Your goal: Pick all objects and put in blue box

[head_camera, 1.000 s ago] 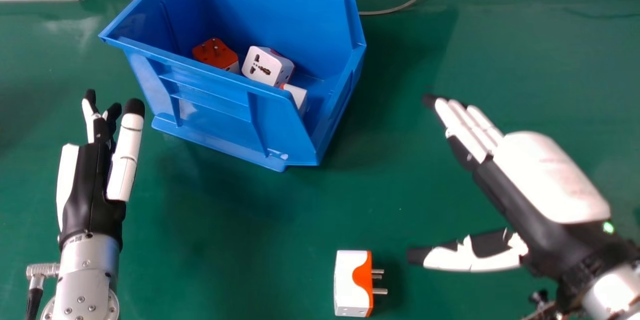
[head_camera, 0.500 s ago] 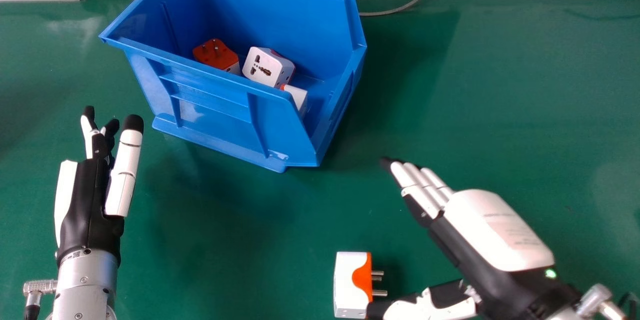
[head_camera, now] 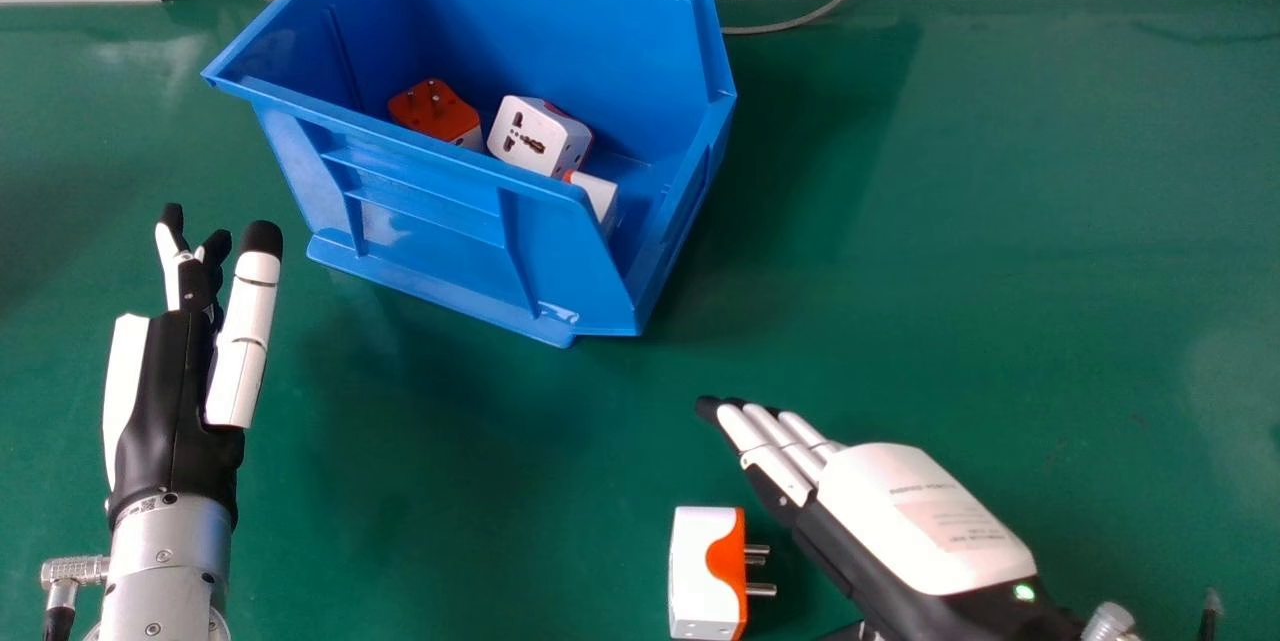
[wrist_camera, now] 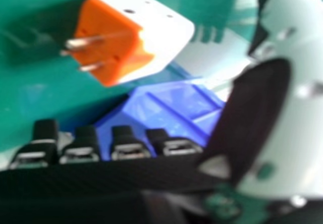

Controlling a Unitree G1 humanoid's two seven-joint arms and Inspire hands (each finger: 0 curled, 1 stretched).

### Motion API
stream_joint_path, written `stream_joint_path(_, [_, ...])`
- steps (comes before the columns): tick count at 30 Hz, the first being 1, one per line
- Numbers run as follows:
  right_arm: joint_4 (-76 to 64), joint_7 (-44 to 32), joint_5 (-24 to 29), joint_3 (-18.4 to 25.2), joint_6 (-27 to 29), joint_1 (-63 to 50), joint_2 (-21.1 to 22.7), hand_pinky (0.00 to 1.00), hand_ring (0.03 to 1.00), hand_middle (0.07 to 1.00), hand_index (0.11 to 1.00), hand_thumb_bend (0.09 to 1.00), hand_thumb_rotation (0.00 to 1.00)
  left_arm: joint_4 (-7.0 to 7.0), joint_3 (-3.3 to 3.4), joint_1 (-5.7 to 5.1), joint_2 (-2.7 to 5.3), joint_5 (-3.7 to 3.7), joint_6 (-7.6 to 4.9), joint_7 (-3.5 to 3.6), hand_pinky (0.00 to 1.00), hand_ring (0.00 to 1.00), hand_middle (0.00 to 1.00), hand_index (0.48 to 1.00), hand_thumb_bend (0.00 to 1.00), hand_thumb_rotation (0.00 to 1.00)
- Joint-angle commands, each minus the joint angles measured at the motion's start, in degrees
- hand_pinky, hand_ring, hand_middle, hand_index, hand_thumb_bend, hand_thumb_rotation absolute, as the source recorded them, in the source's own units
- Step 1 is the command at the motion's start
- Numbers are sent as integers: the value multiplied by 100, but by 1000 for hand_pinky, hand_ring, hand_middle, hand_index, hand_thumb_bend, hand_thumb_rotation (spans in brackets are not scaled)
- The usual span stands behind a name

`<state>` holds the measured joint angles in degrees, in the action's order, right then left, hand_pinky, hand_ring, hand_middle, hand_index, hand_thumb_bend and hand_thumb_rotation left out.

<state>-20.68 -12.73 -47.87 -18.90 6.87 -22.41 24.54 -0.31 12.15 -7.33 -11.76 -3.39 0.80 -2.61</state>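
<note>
Plug adapter (head_camera: 695, 571) beside right hand (head_camera: 915, 521), seemingly apart.

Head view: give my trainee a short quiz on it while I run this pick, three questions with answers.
1. Which hand is nearer the loose adapter on the table? A) left hand; B) right hand.
2. True or false: the loose adapter's pins point to the robot's left.
3. Fill in: the blue box holds ___ visible adapters.

Key: 1 B; 2 false; 3 three.
</note>
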Motion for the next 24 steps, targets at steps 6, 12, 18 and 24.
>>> stream_joint_path(6, [439, -7, -43, -183, 40, 407, 53, 948, 985, 1000, 1000, 559, 486, -148, 40, 63, -25, -12, 38, -35, 1000, 999, 981, 991, 626, 1000])
stream_joint_path(12, [878, -49, -147, -324, -104, 713, 35, 959, 989, 1000, 1000, 529, 482, -142, 46, 71, -33, -3, 21, -17, 1000, 999, 980, 990, 622, 1000])
stream_joint_path(18, [1090, -62, -204, -434, -261, 880, -30, 968, 992, 1000, 1000, 517, 477, -186, 59, 57, -29, 21, 32, 4, 1000, 999, 980, 989, 621, 1000])
stream_joint_path(24, [1285, 44, -336, -560, -281, 1037, -40, 946, 980, 1000, 992, 512, 473, -200, 63, 68, -27, 26, 43, 2, 1000, 998, 979, 987, 623, 1000])
